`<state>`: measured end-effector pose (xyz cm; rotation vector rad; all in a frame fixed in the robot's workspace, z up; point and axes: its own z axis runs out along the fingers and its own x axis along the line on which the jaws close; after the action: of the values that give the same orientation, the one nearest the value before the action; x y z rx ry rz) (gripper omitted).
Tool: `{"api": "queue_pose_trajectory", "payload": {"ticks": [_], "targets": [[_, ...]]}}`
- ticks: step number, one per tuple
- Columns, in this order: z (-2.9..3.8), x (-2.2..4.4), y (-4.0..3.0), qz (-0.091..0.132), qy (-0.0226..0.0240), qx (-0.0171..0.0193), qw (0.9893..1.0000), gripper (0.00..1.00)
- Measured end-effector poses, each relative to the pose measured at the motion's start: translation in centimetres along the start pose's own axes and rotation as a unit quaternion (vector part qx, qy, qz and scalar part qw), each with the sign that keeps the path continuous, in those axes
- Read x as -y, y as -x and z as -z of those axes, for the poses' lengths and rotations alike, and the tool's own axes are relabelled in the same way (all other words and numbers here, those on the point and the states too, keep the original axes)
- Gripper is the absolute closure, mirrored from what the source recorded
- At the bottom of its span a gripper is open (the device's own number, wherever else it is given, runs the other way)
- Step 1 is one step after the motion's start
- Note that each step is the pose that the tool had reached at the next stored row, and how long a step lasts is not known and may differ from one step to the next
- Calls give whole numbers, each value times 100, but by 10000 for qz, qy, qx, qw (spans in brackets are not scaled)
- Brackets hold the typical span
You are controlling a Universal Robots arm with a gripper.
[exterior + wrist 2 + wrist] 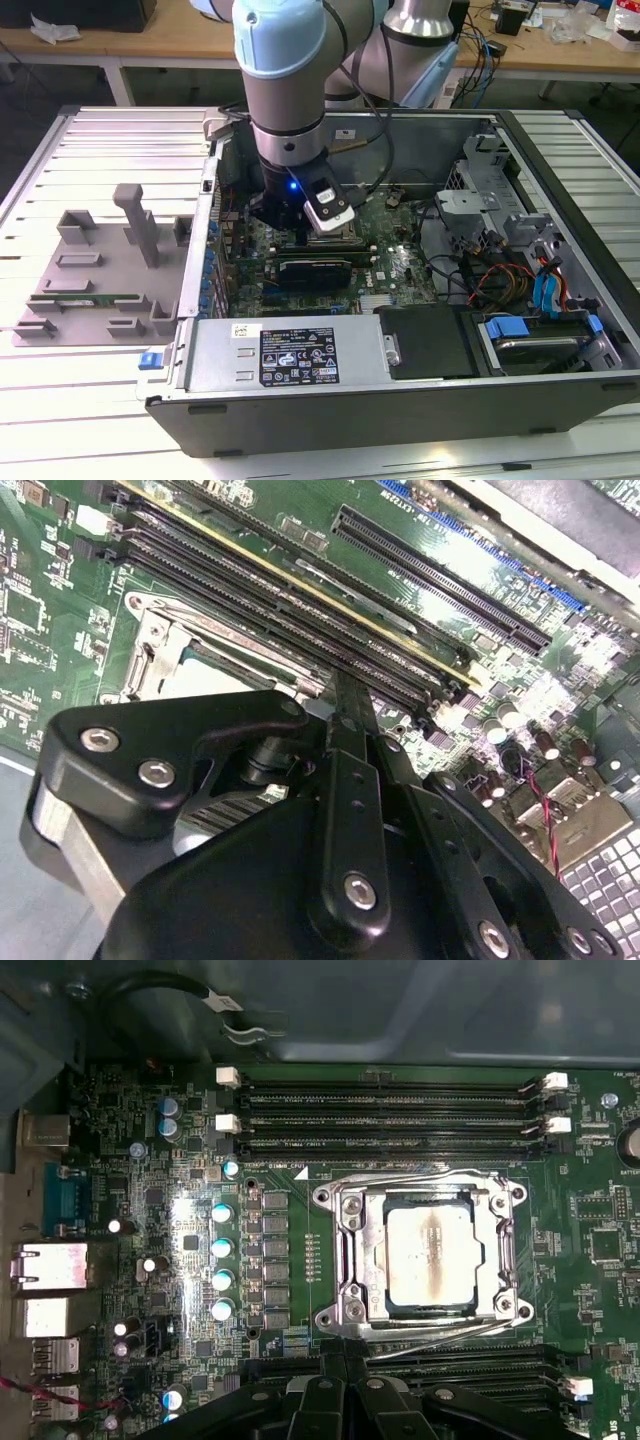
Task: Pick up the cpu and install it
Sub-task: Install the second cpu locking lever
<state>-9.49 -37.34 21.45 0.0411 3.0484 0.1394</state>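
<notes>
Cpu (431, 1258) already sits inside the socket frame (345, 1260) on the motherboard (150, 1210), metal top showing. Gripper (345, 1352) hovers just beside the frame, fingers together, holding nothing. Install step looks finished; likely only seating check and retreat remain.

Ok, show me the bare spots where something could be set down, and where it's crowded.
Bare: the slatted table beyond the grey tray, on the exterior view's left, and the strip on the right of the case. Crowded: inside the case, with the arm above the board, the cpu seated in its socket frame, memory slots alongside, cables on the right.
</notes>
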Motion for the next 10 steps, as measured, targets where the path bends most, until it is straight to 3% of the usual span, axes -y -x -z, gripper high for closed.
{"api": "queue_pose_trajectory", "payload": {"ticks": [2, 3, 6, 8, 10], "targets": [[-1, 20, 0, -7, 72, -1, 10000, 89], [-3, 35, 0, -12, 129, -3, 9999, 89], [-14, 94, 1, -34, 375, -8, 9993, 89], [-14, 131, 3, -43, 467, -11, 9989, 89], [-14, 159, 10, -45, 484, -14, 9988, 89]]}}
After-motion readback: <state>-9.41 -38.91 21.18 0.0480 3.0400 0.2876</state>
